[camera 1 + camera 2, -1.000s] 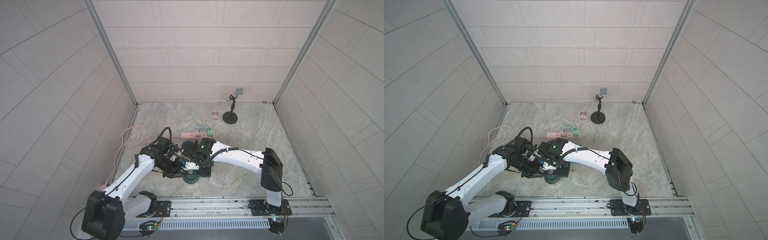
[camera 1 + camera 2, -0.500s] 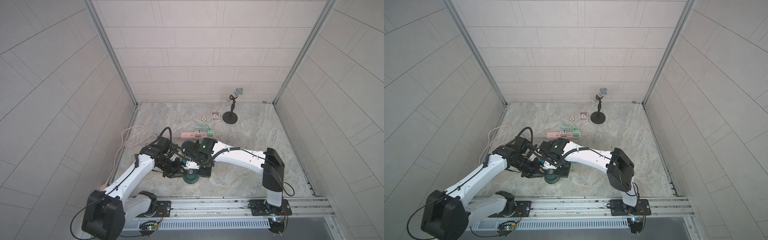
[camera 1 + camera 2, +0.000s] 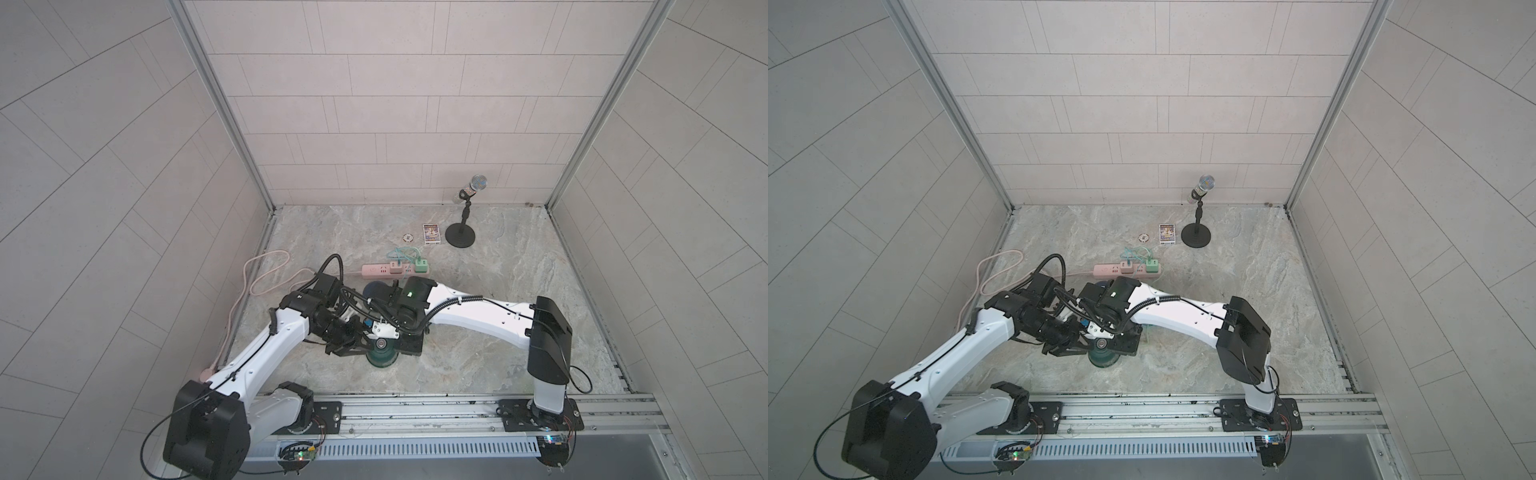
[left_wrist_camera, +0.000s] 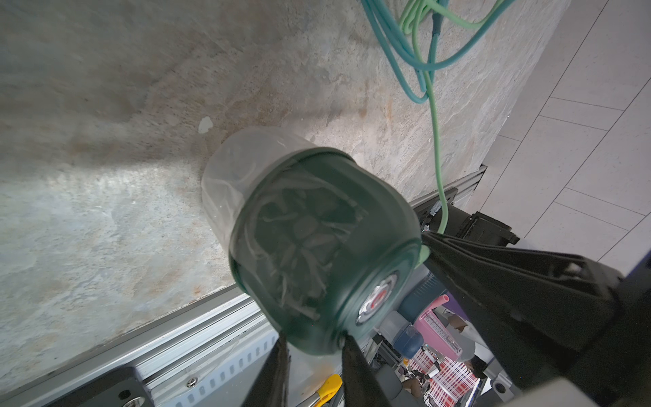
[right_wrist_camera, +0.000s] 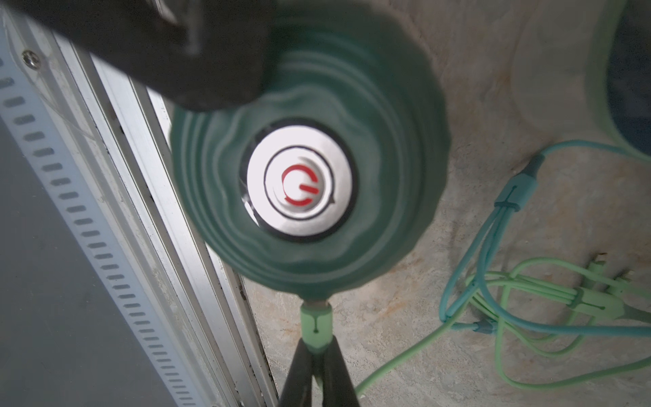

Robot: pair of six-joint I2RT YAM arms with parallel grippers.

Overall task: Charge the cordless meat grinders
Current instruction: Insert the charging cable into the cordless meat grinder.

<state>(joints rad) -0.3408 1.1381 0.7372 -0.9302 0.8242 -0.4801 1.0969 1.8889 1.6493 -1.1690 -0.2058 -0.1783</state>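
One green grinder (image 5: 387, 176), plug (image 5: 316, 320) inserted — right gripper (image 5: 317, 347) pinching

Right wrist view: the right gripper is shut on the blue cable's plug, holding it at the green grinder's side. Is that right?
Not quite. The right wrist view shows the right gripper shut on the light green plug, not the blue one, holding it at the green grinder's side. The blue plug lies free, apart from the gripper.
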